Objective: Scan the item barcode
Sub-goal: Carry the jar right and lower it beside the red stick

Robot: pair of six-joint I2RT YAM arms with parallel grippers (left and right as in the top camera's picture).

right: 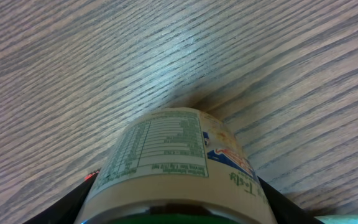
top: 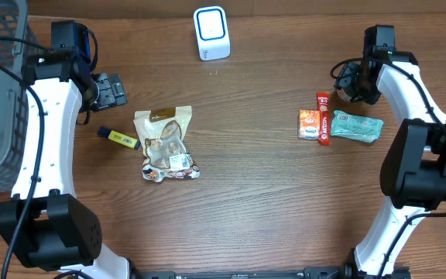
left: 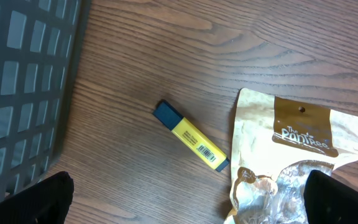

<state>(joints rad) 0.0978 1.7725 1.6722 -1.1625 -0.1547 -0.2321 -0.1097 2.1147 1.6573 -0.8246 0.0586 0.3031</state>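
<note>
While your right gripper [right: 176, 214] grasps the tub [right: 166, 155], likely to face the far scanner [top: 211, 32], your left gripper [top: 114, 91] hangs released.

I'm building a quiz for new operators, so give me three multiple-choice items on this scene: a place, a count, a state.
1. Where does the yellow marker lie? A on the table between basket and snack pouch; B in the basket; C under the pouch.
2. How many small items lie by the right arm? A one; B three; C five.
3. How is the left gripper? A open, empty; B shut on the marker; C shut on the pouch.
Key: 1 A, wood shows all around it; 2 B, orange packet, red stick, teal packet; 3 A, fingers wide apart, nothing between.
</note>
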